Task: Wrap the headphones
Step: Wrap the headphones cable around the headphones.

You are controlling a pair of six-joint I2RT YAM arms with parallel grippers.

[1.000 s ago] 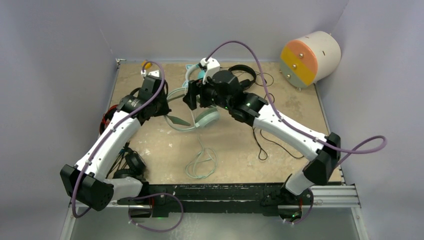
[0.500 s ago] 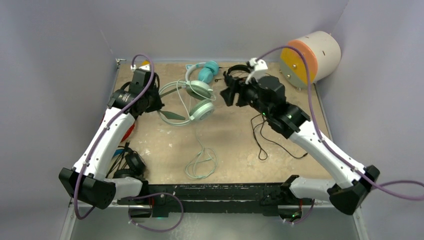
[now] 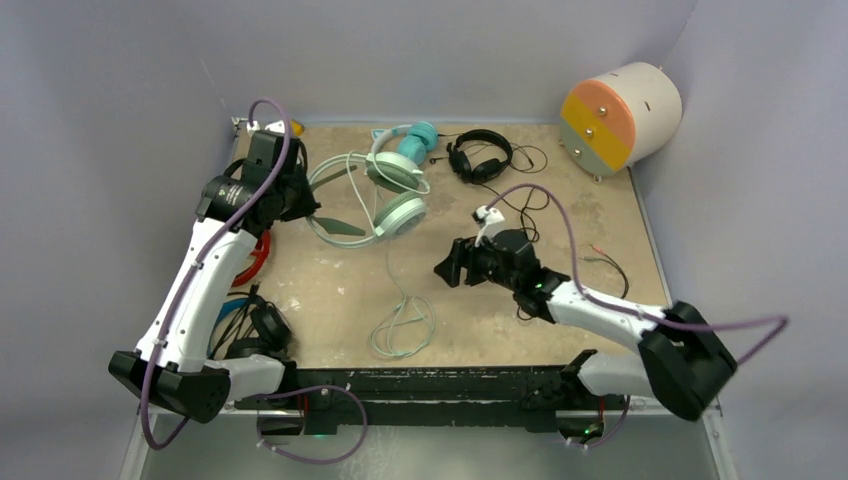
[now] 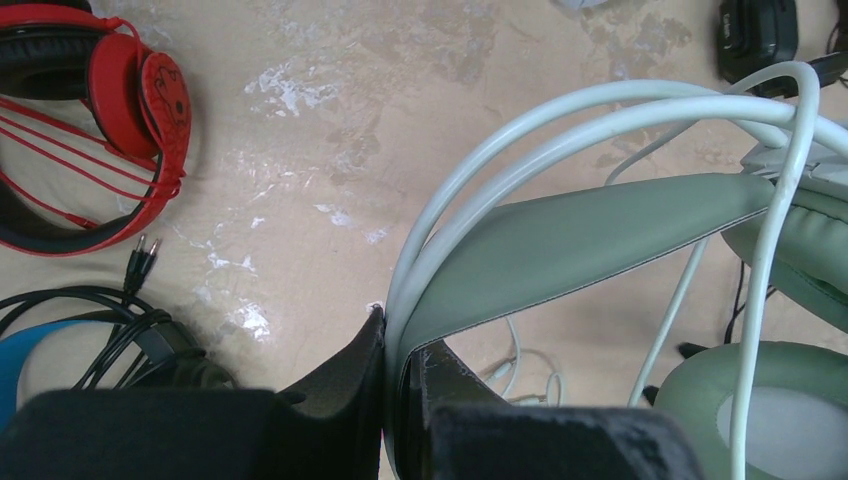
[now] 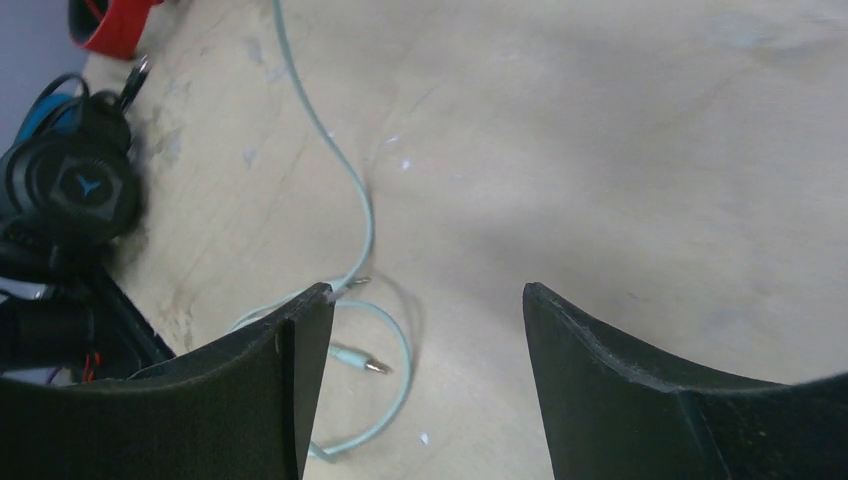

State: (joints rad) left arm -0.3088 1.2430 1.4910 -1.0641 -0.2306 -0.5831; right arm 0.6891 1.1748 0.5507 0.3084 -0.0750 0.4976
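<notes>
While the mint-green headphones (image 3: 385,195) are held up over the surface's far left, headband clamped in the left gripper (image 4: 400,360), the right gripper (image 5: 425,300) hangs apart and empty over its middle. With their cable (image 5: 368,215) sprawling loose toward its near edge, wrapping seems only partly done. Only the right wrist view shows the plug (image 5: 365,363).

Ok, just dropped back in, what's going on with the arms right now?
The left arm's fingers are shut on the headband of the mint-green headphones, near the far-left corner of the table. The right arm's fingers are open and hold nothing, hovering over the middle of the table beside the loose rest of the mint cable, which lies unwound in loops. The red headphones, small black headphones and teal headphones lie untouched.
</notes>
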